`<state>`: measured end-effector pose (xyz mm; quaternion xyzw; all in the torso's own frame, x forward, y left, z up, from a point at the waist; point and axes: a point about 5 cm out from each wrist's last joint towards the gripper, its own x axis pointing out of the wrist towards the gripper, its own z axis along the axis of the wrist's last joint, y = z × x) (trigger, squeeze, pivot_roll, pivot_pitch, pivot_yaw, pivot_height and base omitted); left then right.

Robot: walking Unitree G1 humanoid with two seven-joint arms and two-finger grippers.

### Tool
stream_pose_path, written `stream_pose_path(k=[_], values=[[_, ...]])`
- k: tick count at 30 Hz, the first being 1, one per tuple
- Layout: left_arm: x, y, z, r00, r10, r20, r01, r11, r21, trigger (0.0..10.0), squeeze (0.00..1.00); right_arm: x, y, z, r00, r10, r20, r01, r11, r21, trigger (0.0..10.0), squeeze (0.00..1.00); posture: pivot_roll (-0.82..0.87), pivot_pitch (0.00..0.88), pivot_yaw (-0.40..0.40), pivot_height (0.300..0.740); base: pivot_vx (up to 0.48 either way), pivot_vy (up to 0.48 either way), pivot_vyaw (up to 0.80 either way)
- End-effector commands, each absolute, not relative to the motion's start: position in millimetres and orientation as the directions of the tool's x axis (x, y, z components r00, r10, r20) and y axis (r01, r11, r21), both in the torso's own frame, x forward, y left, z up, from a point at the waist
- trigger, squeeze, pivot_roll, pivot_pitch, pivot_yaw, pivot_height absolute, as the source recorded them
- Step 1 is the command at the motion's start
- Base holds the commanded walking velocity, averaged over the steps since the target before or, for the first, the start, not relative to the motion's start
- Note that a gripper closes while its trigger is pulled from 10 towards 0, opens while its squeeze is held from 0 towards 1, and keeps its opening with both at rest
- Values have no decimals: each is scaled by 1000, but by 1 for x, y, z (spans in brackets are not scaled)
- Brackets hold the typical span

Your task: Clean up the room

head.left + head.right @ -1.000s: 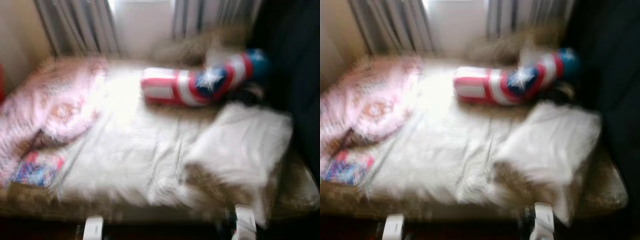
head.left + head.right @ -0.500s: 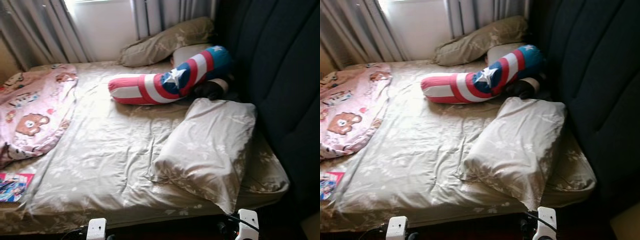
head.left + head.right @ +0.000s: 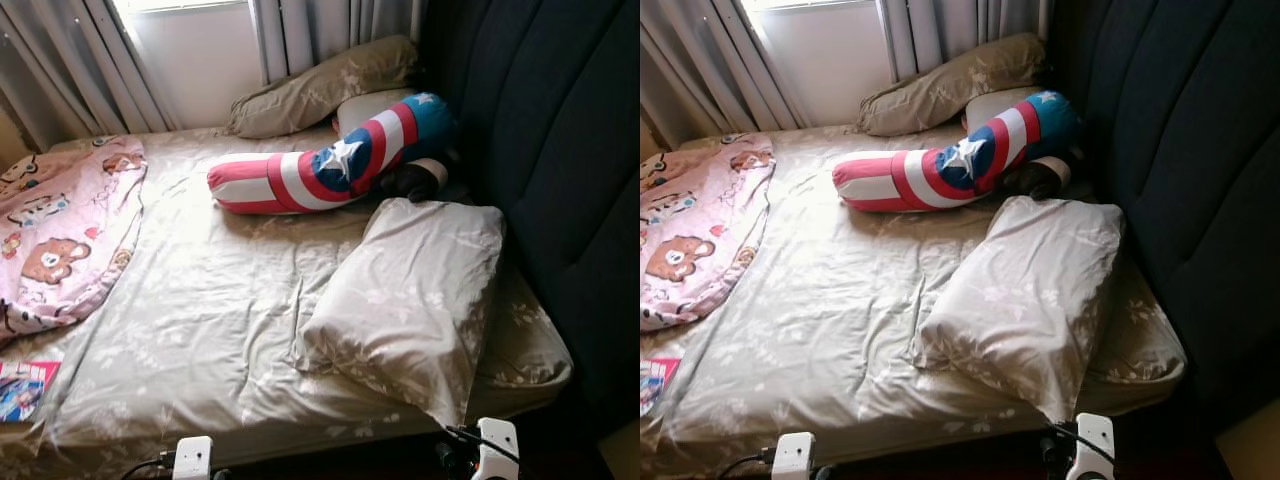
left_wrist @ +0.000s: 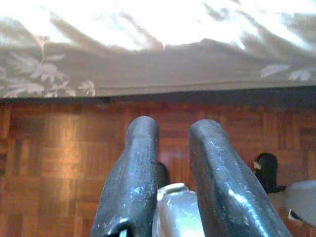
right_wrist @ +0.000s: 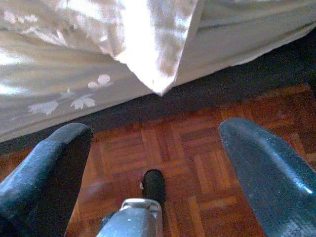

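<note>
A bed with a crumpled beige sheet (image 3: 200, 320) lies before me. A beige pillow (image 3: 410, 300) lies askew near its front right corner. A red, white and blue bolster with a star (image 3: 330, 165) lies across the head end. A pink blanket with bears (image 3: 60, 230) is heaped on the left side. A colourful booklet (image 3: 22, 385) rests at the front left corner. My left gripper (image 4: 173, 128) hangs shut and empty over the wooden floor by the bed's edge. My right gripper (image 5: 155, 138) hangs open below the pillow's corner (image 5: 158, 84).
A dark padded headboard (image 3: 560, 170) runs along the right. A second beige pillow (image 3: 320, 85) lies at the back by the grey curtains (image 3: 60, 60) and window. A dark object (image 3: 412, 182) is tucked under the bolster's end. Parquet floor (image 4: 54, 158) borders the bed.
The head views have gone from blurred to sharp and the framing has shifted a little. Nothing on the bed has moved.
</note>
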<state>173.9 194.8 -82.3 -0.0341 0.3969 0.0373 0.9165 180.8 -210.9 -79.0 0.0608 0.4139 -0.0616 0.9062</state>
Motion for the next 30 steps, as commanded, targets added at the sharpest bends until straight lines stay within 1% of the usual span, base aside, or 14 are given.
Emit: stream_pose_path(k=[1, 9, 15, 22, 26, 30], values=[[172, 197, -83, 668, 58, -742, -112, 993, -24, 10000, 0, 182, -209, -79, 653, -60, -755, 164, 984, 63, 10000, 0, -26, 0, 48, 740, 330, 0, 0], [172, 198, -83, 672, 58, -738, -114, 993, -26, 10000, 0, 182, -209, -78, 654, -60, -754, 163, 985, 63, 10000, 0, -25, 0, 49, 740, 311, 0, 0], [170, 202, -83, 675, 68, -735, -123, 992, -22, 10000, 0, 183, -209, -78, 665, -65, -744, 168, 984, 64, 10000, 0, -26, 0, 50, 740, 0, 0, 0], [176, 207, -79, 702, 71, -709, -128, 991, -27, 10000, 0, 184, -210, -77, 676, -74, -733, 176, 982, 63, 10000, 0, -22, 0, 48, 740, 0, 0, 0], [182, 206, -75, 724, 68, -687, -125, 992, -34, 10000, 0, 183, -210, -77, 679, -76, -730, 178, 982, 63, 10000, 0, -22, 0, 49, 740, 0, 0, 0], [184, 203, -74, 729, 61, -681, -113, 993, -32, 10000, 0, 182, -210, -77, 680, -74, -729, 175, 983, 63, 10000, 0, -24, 0, 51, 740, 0, 0, 0]])
